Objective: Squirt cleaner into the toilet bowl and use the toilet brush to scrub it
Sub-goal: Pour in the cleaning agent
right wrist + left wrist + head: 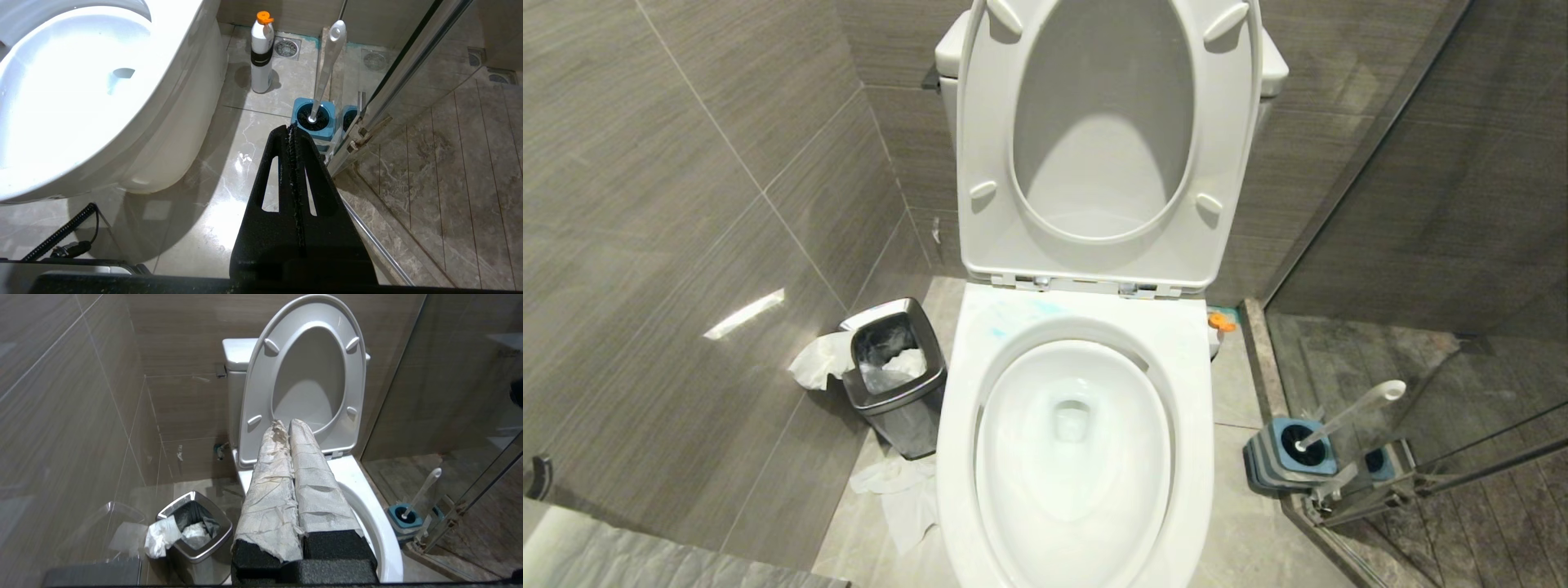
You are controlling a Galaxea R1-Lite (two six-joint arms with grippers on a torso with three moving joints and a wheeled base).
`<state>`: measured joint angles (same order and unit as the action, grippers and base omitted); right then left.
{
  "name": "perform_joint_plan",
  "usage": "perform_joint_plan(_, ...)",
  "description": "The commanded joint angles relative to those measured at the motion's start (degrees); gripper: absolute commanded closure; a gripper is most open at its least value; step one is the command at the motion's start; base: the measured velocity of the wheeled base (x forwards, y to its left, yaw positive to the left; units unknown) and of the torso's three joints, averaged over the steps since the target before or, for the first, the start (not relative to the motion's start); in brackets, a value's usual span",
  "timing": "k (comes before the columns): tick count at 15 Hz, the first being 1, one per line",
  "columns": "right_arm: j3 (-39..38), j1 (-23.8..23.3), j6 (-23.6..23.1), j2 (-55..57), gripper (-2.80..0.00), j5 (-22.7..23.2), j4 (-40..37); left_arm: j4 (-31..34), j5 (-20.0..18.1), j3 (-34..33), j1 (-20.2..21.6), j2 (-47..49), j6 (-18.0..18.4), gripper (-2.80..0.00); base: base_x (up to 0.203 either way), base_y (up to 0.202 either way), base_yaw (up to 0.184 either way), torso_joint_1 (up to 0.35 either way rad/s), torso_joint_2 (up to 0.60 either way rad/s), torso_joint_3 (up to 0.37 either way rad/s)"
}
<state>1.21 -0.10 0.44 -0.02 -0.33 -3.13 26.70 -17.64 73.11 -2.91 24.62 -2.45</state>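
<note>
- The right end effector (291, 130) hangs low over the floor at the toilet's right side, its two black fingers pressed together on nothing
- Just beyond its tips stands the toilet brush (327, 61), bristle end down in a squat blue-topped holder (314, 116) against the glass shower door (408, 69); the long white handle leans up and away from the end effector, flattened end uppermost
- That handle's long axis runs nearly in line with the right fingers, so I judge a grasp calls for spreading them and meeting the shaft crosswise; the right arm is clearly the nearer one
- A white bottle with an orange cap (261, 49) stands on the floor a little farther off, between the brush holder and the pedestal
- The left end effector (291, 428), paper-wrapped fingers closed and empty, is raised in front of the toilet, pointing toward the lifted seat (988, 147)
- Faint turquoise cleaner (1045, 309) smears the bowl's back rim; the basin looks plain white
- A steel waste bin (894, 380) with tissue sits left of the toilet
</note>
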Motion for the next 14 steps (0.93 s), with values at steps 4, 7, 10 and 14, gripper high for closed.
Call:
perform_joint_plan(4, 0.02, 0.01, 0.0, 0.02, 0.0, -0.02, -0.03, 0.69, 0.1, -9.29, 3.56, -12.52, 0.04, 0.0, 0.0, 0.0, 0.0, 0.0, 0.0, 0.0)
perform_joint_plan(7, 0.02, 0.01, 0.0, 0.02, 0.0, -0.02, 0.06, 0.5, 0.55, -13.95, 3.36, -15.88, 0.6, 0.0, 0.0, 0.0, 0.0, 0.0, 0.0, 0.0)
perform_joint_plan(10, 0.02, 0.01, 0.0, 0.02, 0.0, -0.02, 0.01, 0.43, 0.55, -19.57, 3.22, -20.55, 1.21, 0.0, 0.0, 0.0, 0.0, 0.0, 0.0, 0.0)
perform_joint_plan(14, 0.02, 0.01, 0.0, 0.02, 0.0, -0.02, 0.06, -2.37, 3.21, -26.3, 2.94, -24.51, 2.48, 0.0, 0.0, 0.0, 0.0, 0.0, 0.0, 0.0)
